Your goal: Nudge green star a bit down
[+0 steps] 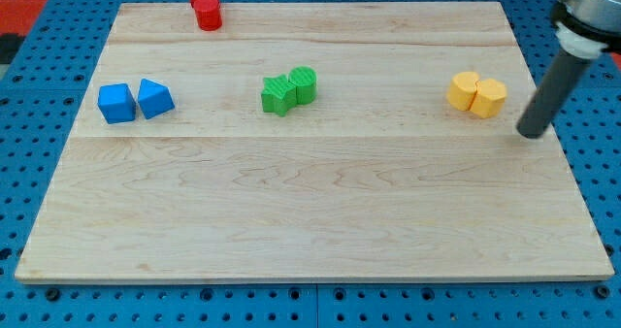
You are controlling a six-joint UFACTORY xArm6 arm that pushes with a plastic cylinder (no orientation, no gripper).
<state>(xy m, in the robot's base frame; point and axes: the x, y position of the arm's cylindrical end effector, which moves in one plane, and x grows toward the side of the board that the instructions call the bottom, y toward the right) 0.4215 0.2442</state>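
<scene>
The green star (278, 94) lies on the wooden board (310, 212) a little left of centre, in the upper half. A green cylinder (304, 83) touches its upper right side. My tip (531, 133) is at the board's right edge, far to the right of the green star and just right of the yellow blocks. The dark rod rises from the tip toward the view's top right corner.
Two yellow blocks (476, 94) sit together right of centre, close to my tip. Two blue blocks, a cube (116, 103) and a wedge-like one (154, 98), sit at the left. Two red blocks (206, 4) stand at the board's top edge.
</scene>
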